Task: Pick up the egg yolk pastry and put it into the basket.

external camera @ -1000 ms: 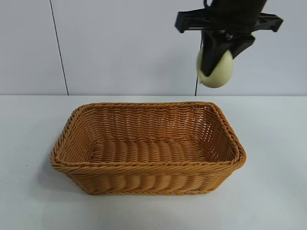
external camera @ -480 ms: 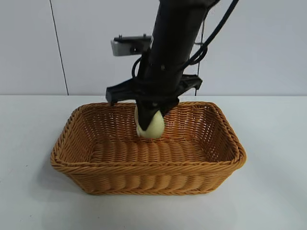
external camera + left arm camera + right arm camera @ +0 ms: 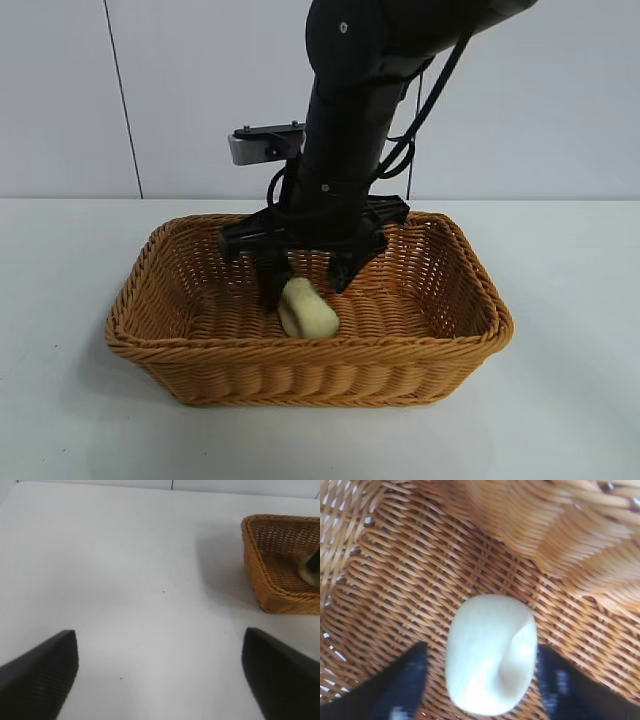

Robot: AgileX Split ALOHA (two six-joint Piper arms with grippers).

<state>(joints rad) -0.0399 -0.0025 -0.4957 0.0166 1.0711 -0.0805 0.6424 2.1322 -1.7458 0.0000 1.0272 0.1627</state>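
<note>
left claw [image 3: 160, 672]: spread wide over table [image 3: 125, 580] | basket [image 3: 270, 575]: well apart

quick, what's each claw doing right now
Left claw: open, holding nothing, over the bare table.
Right claw: open, down in the basket, pastry lying loose between its fingers.
</note>
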